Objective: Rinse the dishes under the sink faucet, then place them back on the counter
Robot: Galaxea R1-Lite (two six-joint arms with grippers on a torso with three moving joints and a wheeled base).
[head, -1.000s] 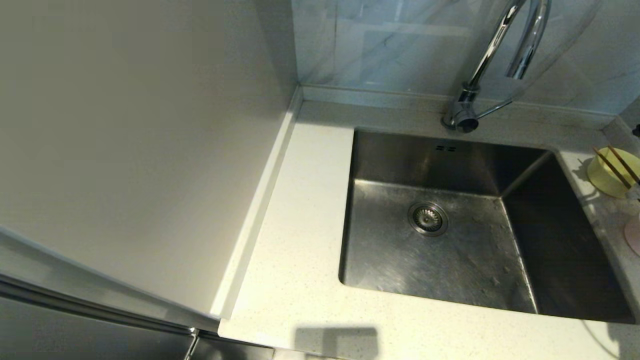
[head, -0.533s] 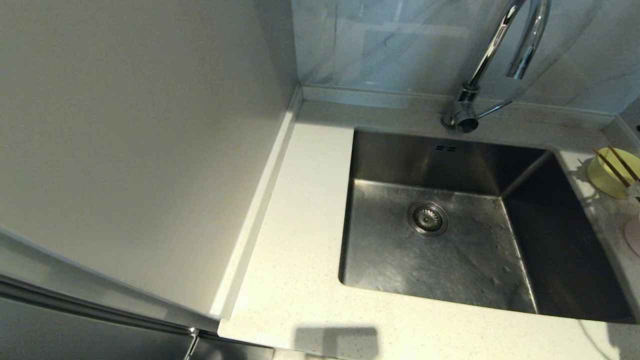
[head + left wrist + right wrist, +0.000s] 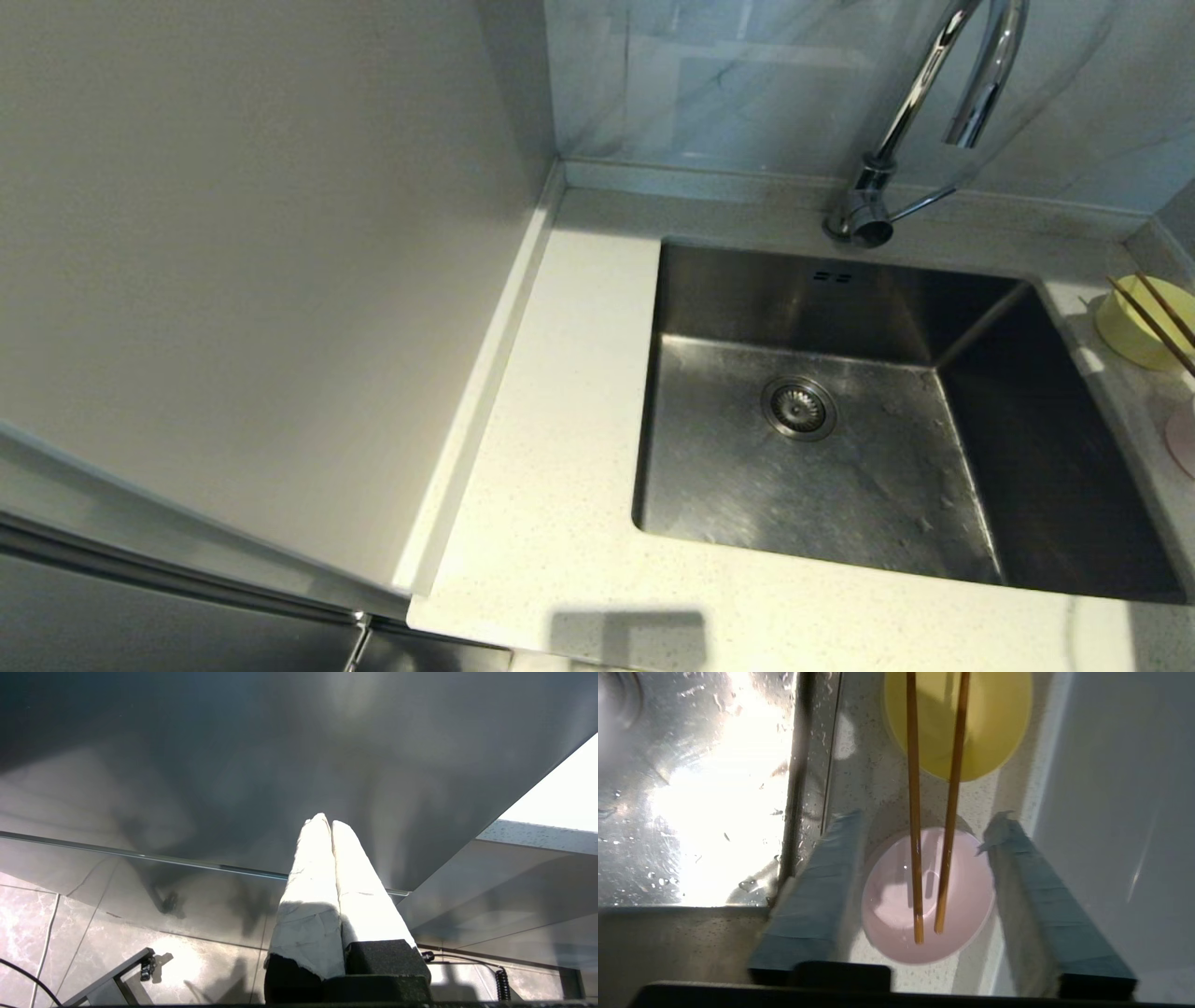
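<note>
The yellow-green bowl [image 3: 1134, 327] stands on the counter [image 3: 560, 420] right of the sink [image 3: 840, 448], with the two chopsticks [image 3: 1158, 317] laid across it. Only an edge of the pink bowl [image 3: 1182, 437] shows nearer me. In the right wrist view the chopsticks [image 3: 915, 812] bridge from the yellow-green bowl [image 3: 994, 728] onto the pink bowl [image 3: 887, 905]. My right gripper [image 3: 927, 819] hovers open above the pink bowl, one finger on each side, holding nothing. My left gripper [image 3: 325, 821] is shut and empty, parked low by a grey cabinet front. The faucet [image 3: 920, 103] stands behind the sink.
A tall pale panel [image 3: 233, 233] walls off the counter's left side. The marbled wall [image 3: 728, 84] runs behind the faucet. A grey side wall [image 3: 1120, 788] stands close beside the bowls. The sink's floor [image 3: 691, 788] is wet, with the drain strainer [image 3: 799, 407] in the middle.
A dark bit of my right arm at the head view's right edge has slipped out of sight, and the shadows near the bowls have shifted. The dishes have not moved.
</note>
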